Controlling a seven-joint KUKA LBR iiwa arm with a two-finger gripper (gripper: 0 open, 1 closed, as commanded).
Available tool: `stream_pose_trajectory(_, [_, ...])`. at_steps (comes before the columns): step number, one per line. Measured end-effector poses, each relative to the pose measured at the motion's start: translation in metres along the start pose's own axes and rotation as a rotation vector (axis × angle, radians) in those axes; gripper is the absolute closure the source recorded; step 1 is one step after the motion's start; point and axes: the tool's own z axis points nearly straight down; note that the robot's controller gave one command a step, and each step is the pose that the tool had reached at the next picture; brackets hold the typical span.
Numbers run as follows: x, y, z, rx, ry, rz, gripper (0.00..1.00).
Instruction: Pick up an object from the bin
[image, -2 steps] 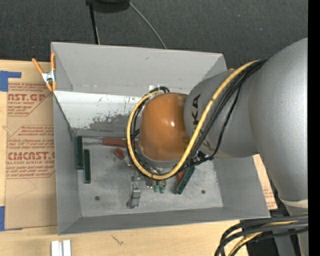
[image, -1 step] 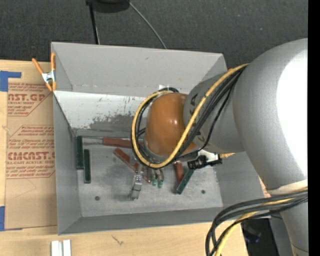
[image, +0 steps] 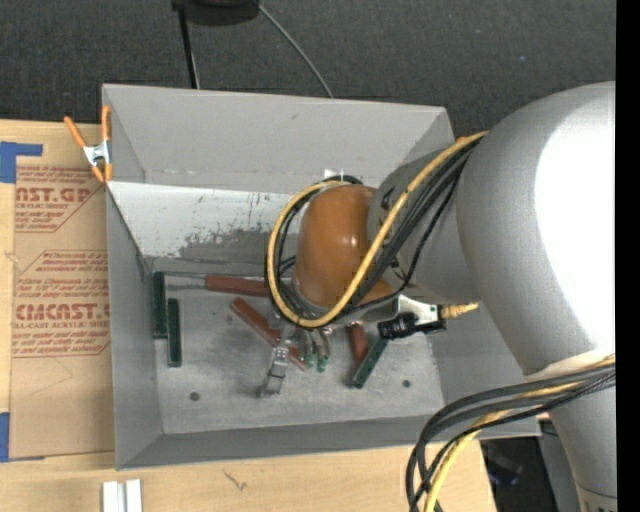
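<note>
Two dark green flat bars (image: 158, 305) lie side by side at the far left, a long thin red-and-grey rod (image: 215, 283) runs along the back, and a short brown strip (image: 357, 340) lies against a slanting dark green stick (image: 367, 362) at the right.

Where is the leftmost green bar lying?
Camera view: the green bar lies by the bin's left wall, a second green bar just right of it.

One grey metal bin (image: 130, 400) with seven loose things counted on its floor. Three dark green bars: first green bar (image: 158, 305), second green bar (image: 174, 332), third green bar (image: 367, 362). Three reddish-brown sticks: long brown stick (image: 237, 285), slanted brown stick (image: 255, 320), short brown stick (image: 357, 340). One small grey metal piece (image: 273, 378). The arm may hide more; the count covers visible things only.
</note>
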Motion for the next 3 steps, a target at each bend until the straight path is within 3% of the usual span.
stream_pose_trajectory(1, [-0.012,0.001,-0.019,-0.003,-0.002,0.112,0.00])
stream_pose_trajectory(2, [-0.011,0.004,0.000,-0.003,-0.004,0.169,0.00])
stream_pose_trajectory(3, [0.006,0.018,0.011,-0.003,-0.001,0.192,1.00])
